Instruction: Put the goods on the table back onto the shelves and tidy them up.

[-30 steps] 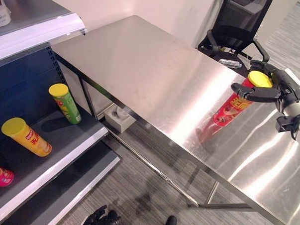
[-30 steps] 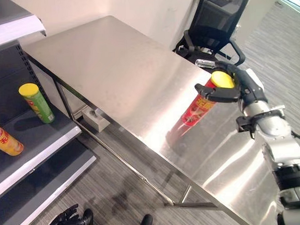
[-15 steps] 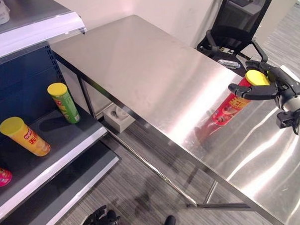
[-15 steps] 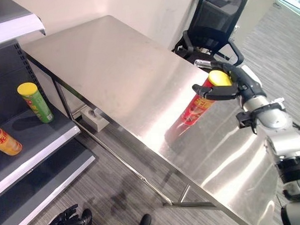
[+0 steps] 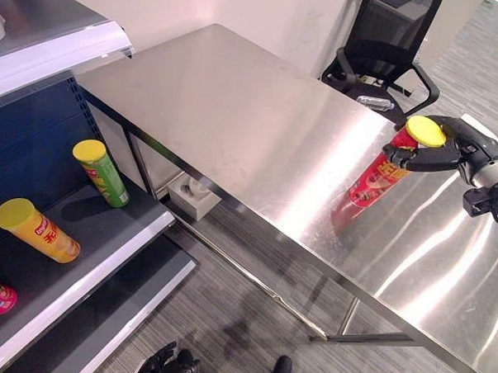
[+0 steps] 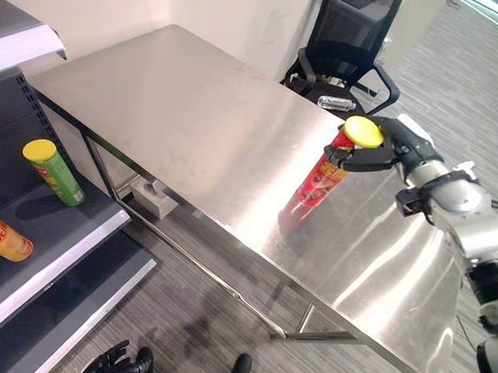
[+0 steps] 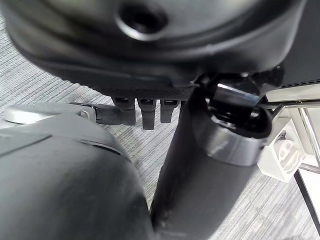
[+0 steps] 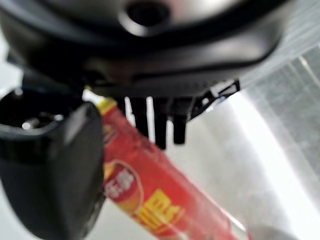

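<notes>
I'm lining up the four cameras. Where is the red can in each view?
Left eye view: red can at right, on the table, right robot hand around its top.
Right eye view: right of centre.
Left wrist view: not in it.
Right wrist view: between thumb and fingers.
Shared landmark: its yellow lid.

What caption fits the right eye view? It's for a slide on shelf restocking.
Right robot hand grips the red chip can near its yellow lid, on the steel table.

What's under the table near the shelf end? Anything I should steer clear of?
Under the steel table, a pale box-like object sits on the grey floor beside the shelf unit. Its contents aren't clear. The tabletop hides whatever lies farther back beneath it.
</notes>
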`<state>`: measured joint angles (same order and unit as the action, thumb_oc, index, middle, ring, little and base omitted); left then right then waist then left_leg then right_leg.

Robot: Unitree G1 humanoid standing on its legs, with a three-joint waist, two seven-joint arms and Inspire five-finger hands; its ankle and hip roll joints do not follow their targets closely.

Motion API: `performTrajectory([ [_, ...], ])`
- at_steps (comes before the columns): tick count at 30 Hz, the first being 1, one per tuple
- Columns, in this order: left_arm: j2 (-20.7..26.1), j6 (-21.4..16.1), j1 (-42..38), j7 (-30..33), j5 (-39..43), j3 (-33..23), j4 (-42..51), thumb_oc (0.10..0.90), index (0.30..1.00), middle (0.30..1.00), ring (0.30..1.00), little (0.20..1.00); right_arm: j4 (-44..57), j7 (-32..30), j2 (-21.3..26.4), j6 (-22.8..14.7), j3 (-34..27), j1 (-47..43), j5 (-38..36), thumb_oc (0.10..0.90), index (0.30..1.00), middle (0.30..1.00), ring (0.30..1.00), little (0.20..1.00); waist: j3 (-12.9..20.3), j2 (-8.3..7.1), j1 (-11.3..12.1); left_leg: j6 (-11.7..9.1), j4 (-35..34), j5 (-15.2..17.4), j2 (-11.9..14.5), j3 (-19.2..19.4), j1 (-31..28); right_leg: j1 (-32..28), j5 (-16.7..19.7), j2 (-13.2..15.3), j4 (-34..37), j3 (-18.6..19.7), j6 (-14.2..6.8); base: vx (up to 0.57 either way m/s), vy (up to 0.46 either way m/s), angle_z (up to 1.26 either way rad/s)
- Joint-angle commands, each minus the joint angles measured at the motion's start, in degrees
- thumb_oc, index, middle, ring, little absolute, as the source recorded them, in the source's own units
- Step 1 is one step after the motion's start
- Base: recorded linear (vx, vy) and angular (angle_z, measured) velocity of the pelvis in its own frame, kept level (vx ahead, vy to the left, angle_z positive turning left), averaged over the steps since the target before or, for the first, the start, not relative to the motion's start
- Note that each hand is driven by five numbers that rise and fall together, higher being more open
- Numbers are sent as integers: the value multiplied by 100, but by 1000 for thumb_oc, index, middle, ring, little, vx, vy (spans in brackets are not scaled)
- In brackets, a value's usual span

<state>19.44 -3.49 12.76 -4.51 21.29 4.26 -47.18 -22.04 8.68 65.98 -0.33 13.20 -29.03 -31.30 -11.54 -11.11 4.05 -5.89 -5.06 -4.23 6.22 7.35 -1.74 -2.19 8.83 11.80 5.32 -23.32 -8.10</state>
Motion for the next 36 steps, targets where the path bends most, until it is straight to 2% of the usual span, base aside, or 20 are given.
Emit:
performTrajectory([
  [1, 82, -79, -57, -51, -21, 247, -155, 800, 900, 900, 900, 900, 0, -169, 764, -222, 135, -962, 80, 400, 300, 300, 300, 300, 164, 3, 215, 45, 10, 362, 100, -53, -102, -308, -196, 189, -56, -137, -511, 0, 0, 0],
  [5, 85, -75, -73, -37, -21, 228, -177, 800, 900, 900, 900, 900, -10, -241, 745, -230, 40, -959, 106, 400, 300, 300, 300, 300, 168, 17, 213, 45, 6, 364, 98, -53, -108, -326, -211, 187, -52, -152, -505, 0, 0, 0],
  [10, 56, -84, -112, 14, 1, 163, -172, 800, 900, 900, 900, 900, 202, -470, 425, -385, -388, -793, 0, 400, 300, 300, 300, 300, 183, 69, 236, 55, 16, 374, 98, -70, -123, -354, -237, 187, -57, -143, -496, 0, 0, 0],
  [13, 66, -118, -173, 55, -27, 75, -140, 800, 900, 900, 900, 900, 602, -830, -63, -822, -1121, -657, -262, 400, 300, 300, 300, 300, 208, 156, 329, 59, 22, 393, 107, -117, -155, -417, -296, 176, -60, -183, -480, 28, -46, 1],
  [15, 98, -143, -192, 57, -26, 53, -129, 800, 900, 900, 900, 900, 764, -967, -307, -1116, -1370, -830, -601, 400, 300, 300, 300, 300, 227, 225, 422, 40, 35, 413, 134, -145, -178, -484, -358, 153, -65, -236, -468, 25, -52, 1],
  [16, 102, -143, -197, 57, -26, 54, -129, 800, 900, 900, 900, 900, 769, -969, -308, -1115, -1383, -823, -599, 400, 300, 300, 300, 300, 233, 211, 411, 48, 28, 388, 118, -157, -157, -470, -345, 167, -61, -248, -468, 20, -51, 2],
  [18, 137, -177, -244, 65, -17, -7, -156, 800, 900, 900, 900, 900, 1099, -1131, -674, -1488, -1554, -1081, -958, 400, 300, 300, 300, 300, 262, 289, 540, 4, 38, 360, 173, -248, -151, -532, -439, 130, -71, -335, -418, 12, -113, 17],
  [20, 147, -178, -278, 73, -12, -19, -193, 800, 900, 900, 900, 900, 1287, -1173, -775, -1614, -1571, -1203, -1027, 400, 300, 300, 300, 300, 276, 312, 583, -18, 41, 338, 207, -293, -139, -554, -491, 98, -74, -363, -386, -1, -98, 25],
  [22, 164, -181, -317, 115, 41, -52, -191, 800, 900, 900, 900, 900, 1654, -1226, -1080, -1858, -1575, -1534, -1283, 400, 300, 300, 300, 300, 301, 399, 744, -116, 59, 223, 329, -474, -45, -620, -656, -47, -62, -489, -252, -17, -194, 26],
  [24, 172, -184, -335, 128, 75, -58, -184, 800, 900, 900, 900, 900, 1924, -1202, -1201, -1949, -1477, -1765, -1319, 400, 300, 300, 300, 300, 278, 472, 883, -226, 78, 107, 450, -636, 54, -638, -800, -188, -45, -555, -151, -36, -193, 40],
  [25, 169, -183, -340, 128, 75, -58, -183, 800, 900, 900, 900, 900, 1928, -1207, -1198, -1946, -1476, -1769, -1315, 400, 300, 300, 300, 300, 282, 470, 865, -220, 72, 79, 440, -654, 78, -625, -782, -183, -39, -573, -147, -73, -201, 47],
  [26, 155, -206, -311, 145, 147, -100, -164, 800, 900, 900, 900, 900, 2223, -1024, -1313, -2007, -1333, -1941, -1472, 400, 300, 300, 300, 300, 235, 563, 1046, -343, 82, -89, 537, -844, 212, -634, -925, -326, -32, -649, -43, -82, -175, 39],
  [28, 117, -209, -295, 152, 160, -117, -141, 800, 900, 900, 900, 900, 2316, -1050, -1355, -2012, -1344, -1963, -1458, 400, 300, 300, 300, 300, 224, 630, 1095, -402, 84, -192, 556, -988, 335, -626, -994, -383, -32, -742, -3, -81, -132, 35],
  [30, 80, -238, -352, 171, 194, -120, -116, 800, 900, 900, 900, 900, 2575, -888, -1364, -2100, -1311, -2028, -1622, 400, 300, 300, 300, 300, 133, 760, 1236, -621, 66, -448, 611, -1161, 597, -650, -1201, -442, -32, -931, 36, -96, -145, 73],
  [31, 45, -237, -343, 159, 207, -133, -79, 800, 900, 900, 900, 900, 2689, -867, -1328, -2087, -1319, -2030, -1589, 400, 300, 300, 300, 300, 113, 811, 1293, -638, 62, -525, 578, -1159, 698, -627, -1210, -424, -32, -1033, 34, -198, -117, 133],
  [32, -36, -247, -381, 182, 211, -139, -126, 800, 900, 900, 900, 900, 2821, -902, -1266, -2083, -1361, -1983, -1547, 400, 300, 300, 300, 300, 91, 858, 1250, -591, 119, -607, 591, -788, 835, -571, -1125, -321, -32, -1319, 5, -258, -8, 139],
  [33, -91, -241, -360, 163, 190, -136, -149, 800, 900, 900, 900, 900, 2873, -855, -1319, -2052, -1328, -1968, -1531, 400, 300, 300, 300, 300, 114, 865, 1256, -560, 208, -538, 621, -635, 795, -516, -1087, -257, -32, -1408, 2, -204, 10, 150],
  [36, -177, -274, -273, 139, 190, -185, -195, 800, 900, 900, 900, 900, 2852, -828, -1366, -1953, -1249, -1930, -1453, 400, 300, 300, 300, 300, 167, 880, 1279, -570, 477, -339, 664, -661, 663, -455, -952, -119, -32, -1446, -26, -149, 99, 61],
])
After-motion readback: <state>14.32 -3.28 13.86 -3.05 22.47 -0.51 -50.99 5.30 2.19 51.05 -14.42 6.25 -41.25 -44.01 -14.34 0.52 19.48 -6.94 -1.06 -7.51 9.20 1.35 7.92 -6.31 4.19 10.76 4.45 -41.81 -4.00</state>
